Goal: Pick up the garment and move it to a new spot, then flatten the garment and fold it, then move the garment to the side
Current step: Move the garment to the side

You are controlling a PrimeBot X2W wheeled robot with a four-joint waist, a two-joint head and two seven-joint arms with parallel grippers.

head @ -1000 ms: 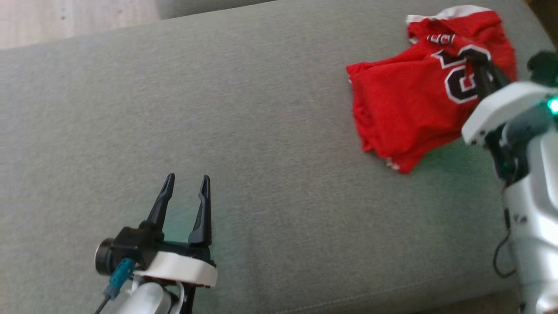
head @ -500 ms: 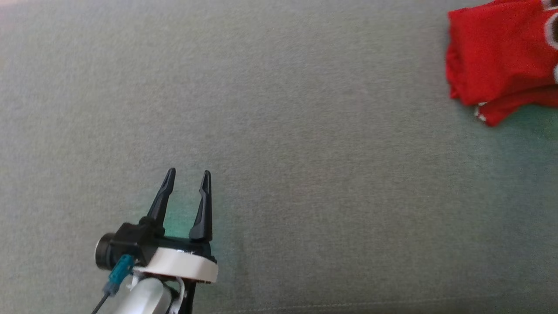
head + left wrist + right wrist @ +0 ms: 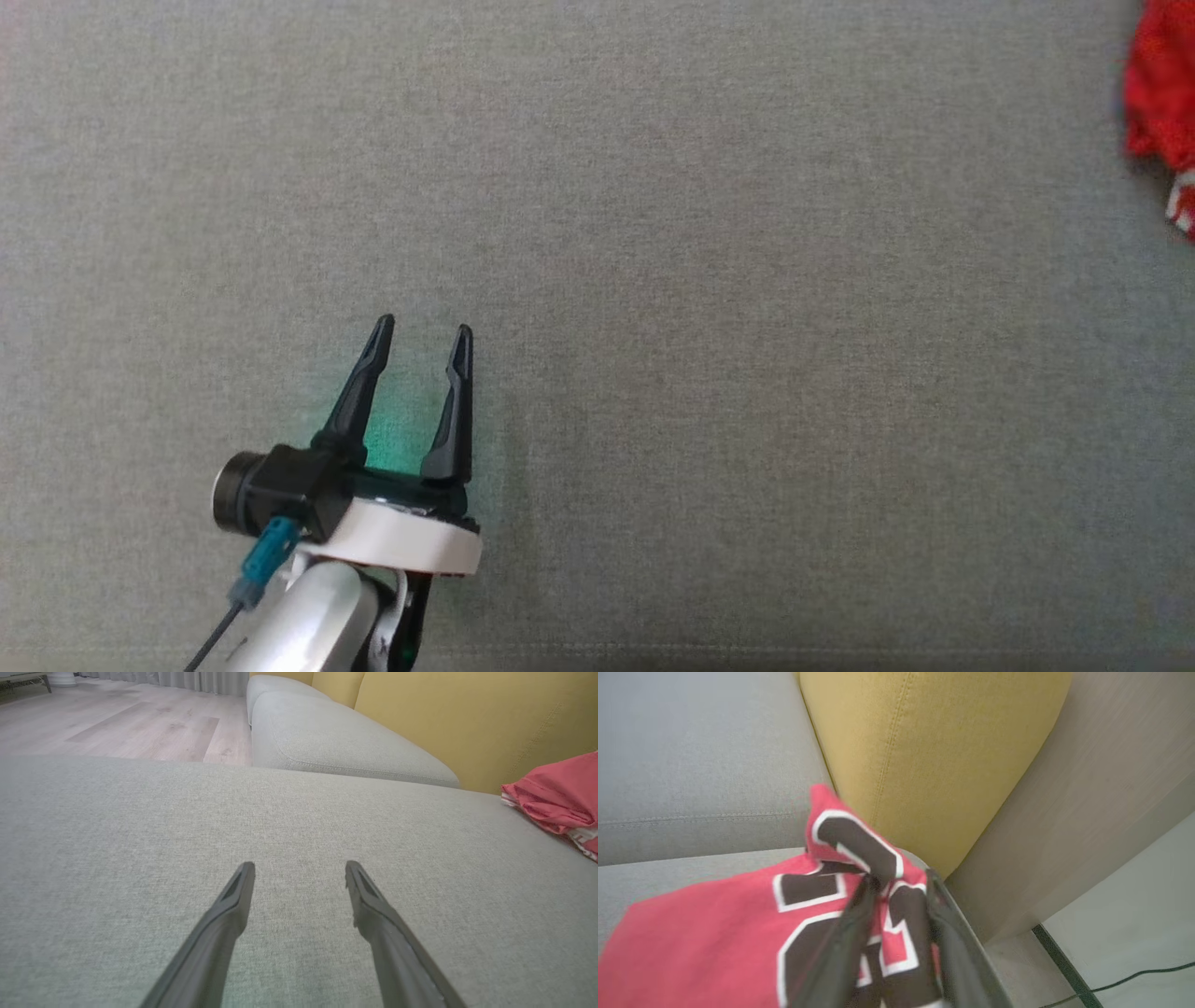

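The garment [image 3: 1158, 112] is a red jersey with black, white-edged numbers, lying in a loosely folded bundle at the far right edge of the head view. It also lies at the right of the left wrist view [image 3: 556, 798]. In the right wrist view the garment [image 3: 714, 933] lies under my right gripper [image 3: 900, 879]. Its fingers stand partly apart, with a raised peak of the cloth between them. My left gripper [image 3: 422, 329] is open and holds nothing, low over the grey seat cushion [image 3: 747, 373], far to the left of the garment. The left wrist view shows the left gripper [image 3: 299, 870] with bare cushion ahead.
A yellow backrest [image 3: 924, 756] rises just behind the garment, and past the sofa's end lies pale floor with a dark cable [image 3: 1134, 980]. A second grey cushion [image 3: 336, 742] and wooden floor [image 3: 117, 723] lie beyond the seat.
The head camera has swung left, so the garment has slid to the picture's right edge and my right arm has left it. The right gripper's fingers have parted from their grip on the garment.
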